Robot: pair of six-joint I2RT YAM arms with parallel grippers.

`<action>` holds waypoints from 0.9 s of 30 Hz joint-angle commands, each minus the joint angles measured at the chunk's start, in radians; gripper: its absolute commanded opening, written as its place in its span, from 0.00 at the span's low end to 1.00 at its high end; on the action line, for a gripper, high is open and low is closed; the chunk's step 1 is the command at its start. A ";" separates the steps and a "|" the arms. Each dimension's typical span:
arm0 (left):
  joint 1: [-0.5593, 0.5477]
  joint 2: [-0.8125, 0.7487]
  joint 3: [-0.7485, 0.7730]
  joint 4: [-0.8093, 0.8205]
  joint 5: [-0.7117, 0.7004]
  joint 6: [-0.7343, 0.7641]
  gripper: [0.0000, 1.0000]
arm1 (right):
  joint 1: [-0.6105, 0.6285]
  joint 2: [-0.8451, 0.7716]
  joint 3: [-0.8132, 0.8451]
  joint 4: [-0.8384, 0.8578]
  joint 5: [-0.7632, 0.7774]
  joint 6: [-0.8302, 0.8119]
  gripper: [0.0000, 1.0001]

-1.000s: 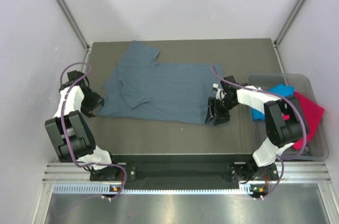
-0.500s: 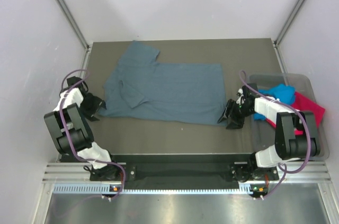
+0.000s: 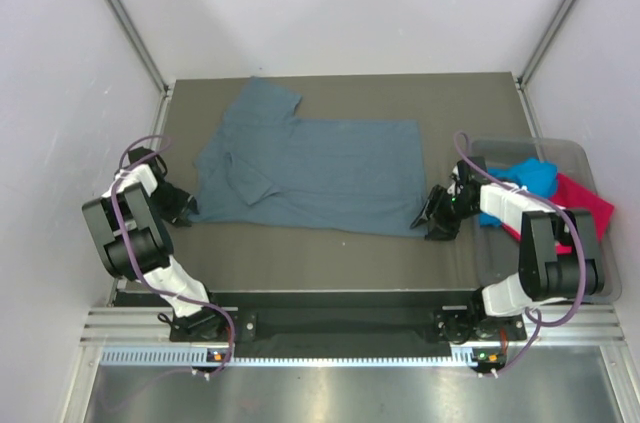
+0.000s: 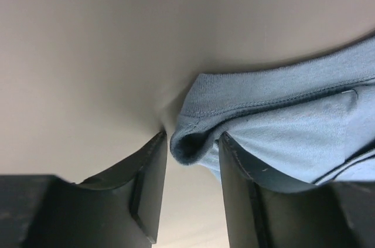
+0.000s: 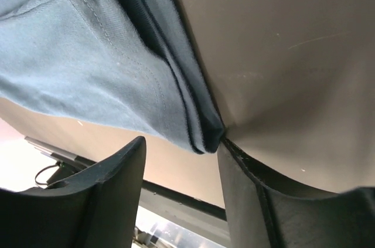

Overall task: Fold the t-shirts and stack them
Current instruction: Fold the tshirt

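The slate-blue t-shirt (image 3: 305,168) lies spread flat on the table, collar end to the left. My left gripper (image 3: 180,206) is open at its near-left corner; in the left wrist view the rolled cloth corner (image 4: 193,142) sits between the parted fingers (image 4: 149,183), not pinched. My right gripper (image 3: 437,215) is open at the near-right hem corner; that corner (image 5: 202,133) hangs between its spread fingers (image 5: 246,195), touching the right one. The turquoise t-shirt (image 3: 535,178) and the magenta t-shirt (image 3: 592,208) lie crumpled in the tub.
A clear plastic tub (image 3: 592,281) stands at the table's right edge, next to my right arm. White walls and metal frame posts (image 3: 120,18) enclose the table on three sides. The black rail (image 3: 330,318) runs along the near edge.
My right gripper has moved right, from over the shirt's near-right hem to just past its corner, and the hem now lies stretched out. My left gripper has moved down at the opposite corner.
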 commanded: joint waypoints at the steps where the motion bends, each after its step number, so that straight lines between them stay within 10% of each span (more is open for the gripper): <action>1: 0.010 0.019 0.030 0.024 -0.049 0.014 0.44 | -0.013 0.048 0.002 0.097 0.159 -0.020 0.50; 10: 0.010 0.079 0.092 0.033 -0.115 0.045 0.00 | 0.002 0.108 0.049 0.053 0.217 -0.072 0.07; 25: 0.034 0.008 0.018 -0.011 -0.233 0.005 0.00 | 0.002 0.091 0.037 -0.031 0.279 -0.113 0.00; 26: 0.036 -0.001 0.016 -0.022 -0.253 -0.003 0.02 | 0.005 0.088 0.042 -0.042 0.266 -0.128 0.02; 27: 0.034 -0.038 0.014 -0.026 -0.262 -0.009 0.25 | 0.013 0.073 0.057 -0.051 0.263 -0.136 0.11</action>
